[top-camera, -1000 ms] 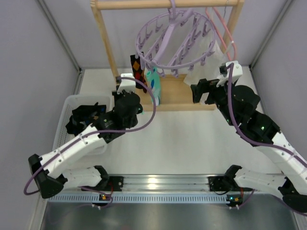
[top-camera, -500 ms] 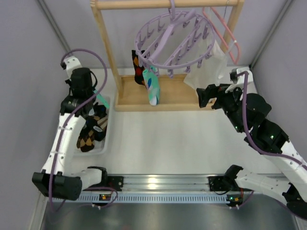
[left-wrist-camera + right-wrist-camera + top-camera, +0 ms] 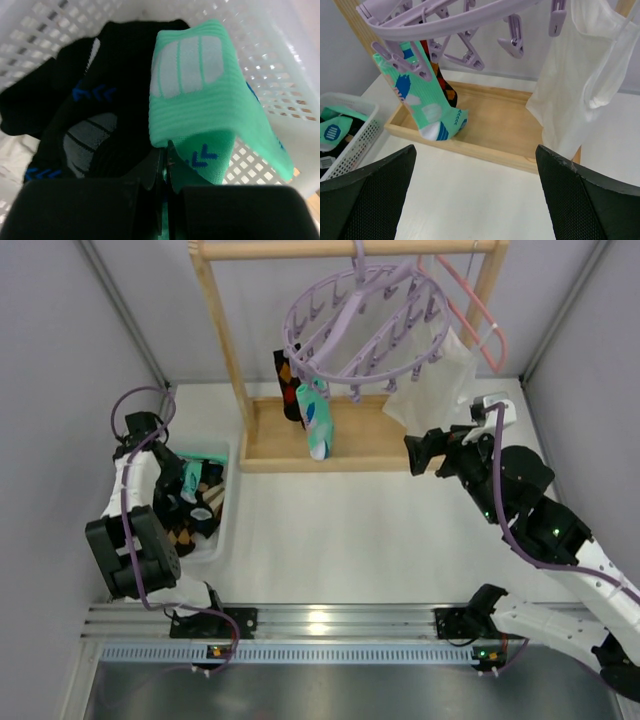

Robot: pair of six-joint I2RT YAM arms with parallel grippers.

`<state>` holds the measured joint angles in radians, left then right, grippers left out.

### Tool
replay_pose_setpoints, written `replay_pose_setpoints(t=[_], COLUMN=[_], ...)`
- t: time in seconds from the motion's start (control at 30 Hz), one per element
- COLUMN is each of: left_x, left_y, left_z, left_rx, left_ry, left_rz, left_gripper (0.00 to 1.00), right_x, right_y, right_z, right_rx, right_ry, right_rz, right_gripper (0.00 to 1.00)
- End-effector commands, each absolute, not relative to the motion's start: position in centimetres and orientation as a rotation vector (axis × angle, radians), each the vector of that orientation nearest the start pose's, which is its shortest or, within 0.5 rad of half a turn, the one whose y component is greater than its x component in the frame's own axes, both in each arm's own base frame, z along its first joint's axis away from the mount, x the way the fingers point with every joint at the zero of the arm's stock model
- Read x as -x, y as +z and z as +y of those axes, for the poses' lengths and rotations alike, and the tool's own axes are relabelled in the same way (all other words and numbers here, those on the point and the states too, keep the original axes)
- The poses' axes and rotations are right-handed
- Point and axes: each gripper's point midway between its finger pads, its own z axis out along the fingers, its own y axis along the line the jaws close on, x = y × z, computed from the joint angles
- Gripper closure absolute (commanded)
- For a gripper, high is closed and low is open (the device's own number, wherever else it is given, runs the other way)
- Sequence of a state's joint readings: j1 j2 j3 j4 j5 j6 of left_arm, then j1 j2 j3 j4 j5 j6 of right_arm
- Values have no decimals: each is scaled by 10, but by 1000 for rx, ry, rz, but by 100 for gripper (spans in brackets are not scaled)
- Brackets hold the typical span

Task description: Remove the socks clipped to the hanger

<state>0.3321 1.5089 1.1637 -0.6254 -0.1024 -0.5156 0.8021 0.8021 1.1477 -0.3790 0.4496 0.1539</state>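
At the bench's [image 3: 340, 540] near left, the left end effector [image 3: 164, 160] hangs over a white basket [image 3: 222, 530], its jaws closed on the edge of a teal sock [image 3: 200, 100] that droops above the black socks [image 3: 115, 90] already lying inside. Farther back on the right, the right end effector [image 3: 425, 452] hovers with its jaws spread wide and holding nothing, just in front of the wooden rack's [image 3: 218, 320] tray. Beyond it, the hanger [image 3: 445, 25] hangs from the rack's top bar. Two socks are clipped at its left side: a teal spotted one [image 3: 316, 425], whose toe reaches down to the tray, and an argyle one [image 3: 288, 385] just behind. A white bag [image 3: 430, 385] hangs at the right.
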Motion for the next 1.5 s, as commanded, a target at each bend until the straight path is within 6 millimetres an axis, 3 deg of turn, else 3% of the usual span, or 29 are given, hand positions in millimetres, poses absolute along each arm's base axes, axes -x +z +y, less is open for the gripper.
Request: replay_pose_setpoints(t=[0.0, 0.1, 0.2, 0.27, 0.33, 0.5, 0.53, 0.7, 0.73, 0.83, 0.9, 0.93, 1.0, 1.03, 1.07, 1.13, 1.17, 1.23, 1.3, 1.37, 1.4, 1.47], left_x=[-342, -323, -313, -315, -326, -332, -334, -333, -329, -329, -340, -354, -361, -354, -360, -349, -358, -355, -364, -375, -385, -393], left_y=[100, 90, 99, 112, 129, 182, 194, 237, 251, 286, 296, 307, 297, 293, 282, 268, 298, 266, 265, 260, 242, 243], left_z=[107, 118, 131, 132, 128, 125, 123, 108, 102, 66, 20, -25, -85, -136, -156, -192, -199, -202, -204, -204, -207, -219], left_rx=[1212, 1314, 1353, 1334, 1274, 1122, 1095, 942, 911, 765, 555, 390, 157, -7, -98, -214, -234, -240, -232, -217, -218, -281], left_ry=[10, 129, 228, 223, 154, 107, 87, -4, -24, -158, -314, -410, -504, -588, -605, -707, -747, -776, -780, -761, -752, -772], left_rz=[2310, 2261, 2188, 2154, 2146, 2072, 2052, 2002, 1972, 1914, 1931, 1907, 1921, 1925, 1890, 1840, 1652, 1615, 1531, 1525, 1570, 1567], left_gripper=[100, 100, 100, 100, 94, 49, 34, 10, 2, 2, 2, 2, 2, 2, 2, 2, 2, 2, 2, 2, 2, 2], right_x=[-245, -245, -245, -244, -243, -241, -241, -241, -242, -240, -237, -236, -231, -228, -223, -212, -203, -191, -181, -168, -164, -153], right_y=[411, 405, 399, 397, 397, 401, 401, 401, 401, 399, 400, 397, 397, 396, 400, 399, 403, 403, 407, 409, 410, 410], right_z=[153, 157, 157, 157, 156, 154, 153, 151, 151, 147, 144, 144, 141, 142, 140, 148, 147, 154, 155, 161, 163, 169], right_rx=[135, 146, 150, 154, 154, 152, 150, 143, 141, 140, 141, 141, 148, 162, 166, 234, 252, 322, 359, 418, 437, 491], right_ry=[439, 447, 447, 445, 448, 450, 450, 445, 439, 428, 428, 427, 437, 454, 473, 534, 563, 618, 657, 711, 730, 781], right_rz=[1533, 1543, 1550, 1552, 1549, 1540, 1538, 1540, 1541, 1547, 1542, 1546, 1539, 1537, 1521, 1500, 1475, 1459, 1433, 1415, 1406, 1388], right_gripper=[2, 2, 1, 1, 1, 1, 1, 1, 1, 1, 0, 1, 1, 0, 0, 1, 1, 1, 1, 1, 1, 0])
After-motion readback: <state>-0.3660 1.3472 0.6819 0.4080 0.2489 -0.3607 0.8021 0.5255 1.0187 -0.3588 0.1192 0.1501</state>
